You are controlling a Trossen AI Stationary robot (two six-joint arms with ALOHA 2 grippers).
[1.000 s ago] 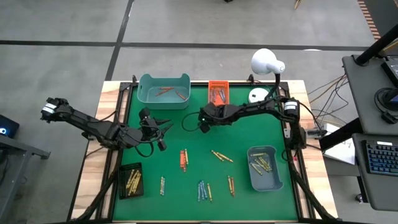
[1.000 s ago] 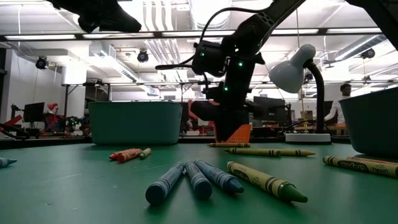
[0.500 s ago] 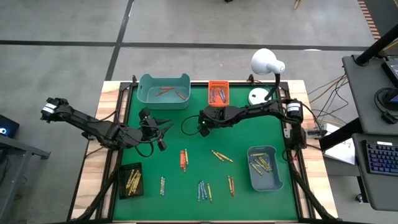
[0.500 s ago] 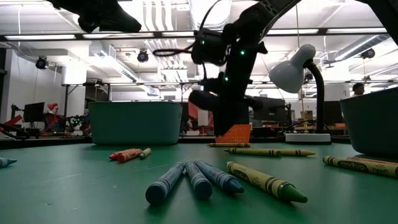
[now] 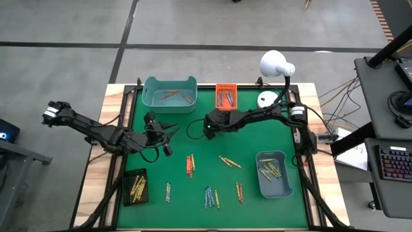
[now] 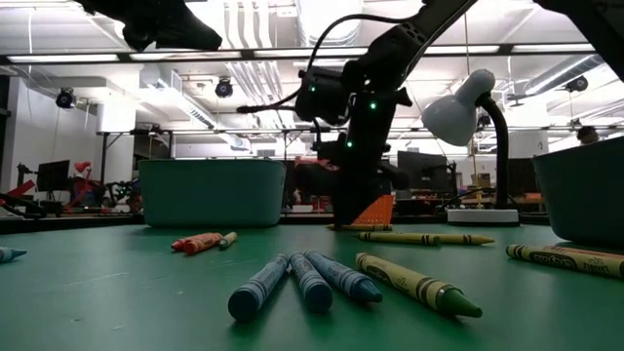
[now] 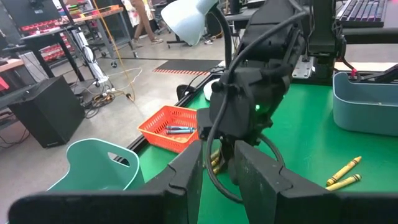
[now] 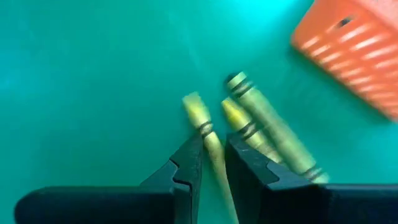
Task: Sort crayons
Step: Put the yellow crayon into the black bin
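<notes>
Three yellow-gold crayons lie side by side on the green mat next to the orange tray. My right gripper is low over them, pointing steeply down, with a narrow gap between its fingers. The nearest crayon runs into that gap. In the low view its fingertips are almost at the mat. My left gripper hangs still over the table's left half, slightly open with nothing in it. More crayons lie loose toward the near edge: orange, yellow, blue. My right gripper comes from above, slanting, with one finger on each side of the nearest yellow-gold crayon's shaft, fingers across it. The crayon lies flat on the mat. Whether the fingers touch it I cannot tell.
A teal bin and the orange tray stand at the far edge. A blue-grey bin is at the near right and a black tray at the near left. A white lamp stands at the far right.
My right gripper has sunk toward the mat beside the orange tray, onto the yellow-gold crayons. Its finger gap looks the same.
</notes>
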